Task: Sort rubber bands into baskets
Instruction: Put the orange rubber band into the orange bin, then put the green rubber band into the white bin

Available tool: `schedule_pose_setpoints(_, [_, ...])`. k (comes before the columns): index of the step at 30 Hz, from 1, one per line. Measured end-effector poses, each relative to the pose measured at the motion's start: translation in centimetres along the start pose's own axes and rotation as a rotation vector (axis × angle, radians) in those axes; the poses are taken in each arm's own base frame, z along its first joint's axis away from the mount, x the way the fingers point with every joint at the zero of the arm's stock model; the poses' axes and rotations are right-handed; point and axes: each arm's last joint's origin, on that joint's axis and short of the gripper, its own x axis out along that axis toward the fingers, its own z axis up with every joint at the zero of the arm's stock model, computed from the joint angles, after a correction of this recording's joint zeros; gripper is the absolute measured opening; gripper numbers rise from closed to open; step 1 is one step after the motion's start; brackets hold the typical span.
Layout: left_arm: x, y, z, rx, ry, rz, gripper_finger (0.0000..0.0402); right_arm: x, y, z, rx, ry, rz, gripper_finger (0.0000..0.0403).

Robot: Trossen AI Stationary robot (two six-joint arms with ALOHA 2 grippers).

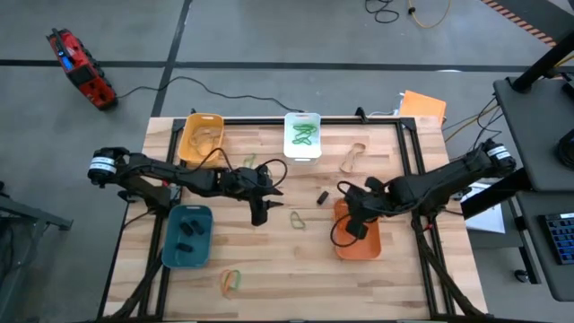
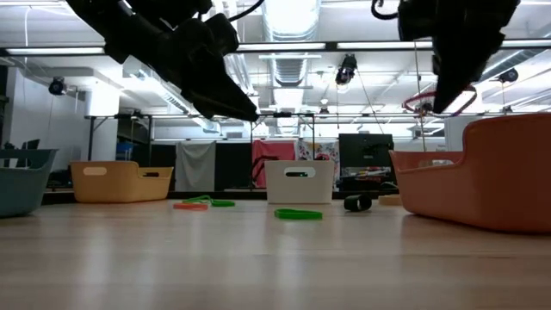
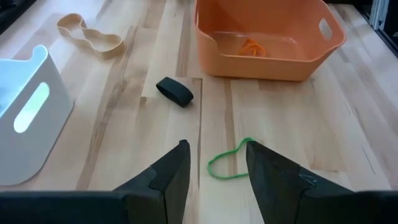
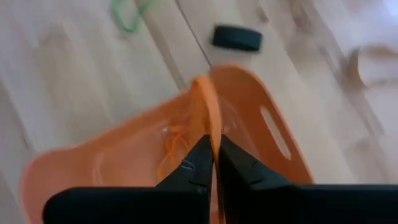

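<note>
Your left gripper (image 3: 216, 163) hangs, fingers apart and empty, above a thin green rubber band (image 3: 227, 163) lying short of a black band (image 3: 175, 91); your right gripper (image 4: 213, 155) pinches an orange band (image 4: 206, 106) over the orange plastic basket (image 4: 261, 118).

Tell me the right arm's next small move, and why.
Probably open the right hand to drop the orange rubber band. The hand is shut on the band and hangs over the orange basket, where another orange band already lies.
</note>
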Motion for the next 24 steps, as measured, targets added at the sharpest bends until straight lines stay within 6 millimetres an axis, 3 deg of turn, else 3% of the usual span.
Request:
schedule_pose_setpoints(4, [0.0,0.0,0.0,-0.003,0.0,0.0,0.0142,0.4,0.4,-0.5,0.024,0.034,-0.025,0.0039])
schedule_pose_setpoints(13, [0.0,-0.1,0.0,-0.006,-0.001,-0.011,0.0142,1.1,0.7,-0.7,0.043,0.057,-0.059,0.0137])
schedule_pose_setpoints(18, [0.6,-0.8,-0.4,0.009,0.016,-0.064,0.0142,1.1,0.9,-0.4,0.0,-0.05,-0.104,0.0167])
schedule_pose_setpoints(24, [3.3,-1.8,-1.7,0.084,0.014,-0.096,0.0142,1.1,2.2,0.7,-0.117,-0.25,-0.097,0.018])
